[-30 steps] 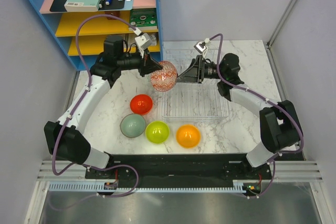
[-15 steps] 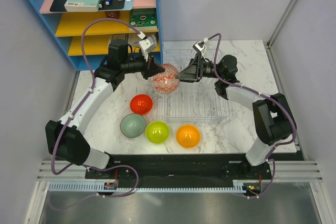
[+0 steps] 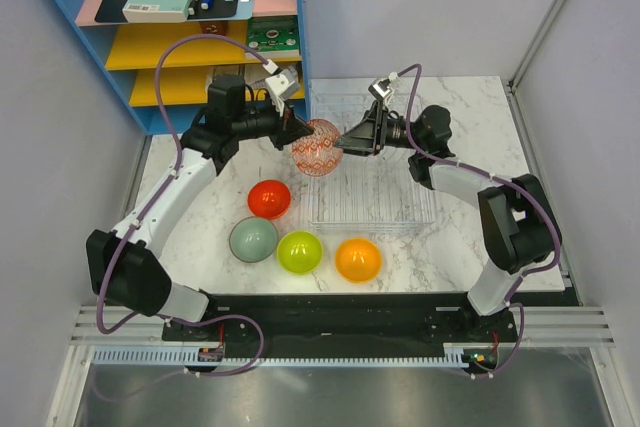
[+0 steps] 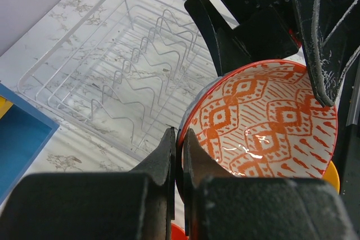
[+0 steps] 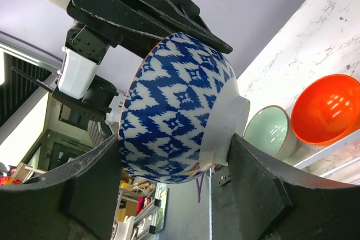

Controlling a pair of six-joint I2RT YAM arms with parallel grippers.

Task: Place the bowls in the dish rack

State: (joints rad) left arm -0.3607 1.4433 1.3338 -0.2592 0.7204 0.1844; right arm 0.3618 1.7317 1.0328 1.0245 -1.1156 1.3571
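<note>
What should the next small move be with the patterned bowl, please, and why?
Probably open the left hand. It pinches the bowl by the rim in mid-air, while the right hand seems closed on the bowl's foot and side, so the right one could then carry it to the rack alone.

Left pincer (image 3: pixel 300 133) clamped tight, right pincer (image 3: pixel 343 143) gripping, tips nearly meeting mid-air
</note>
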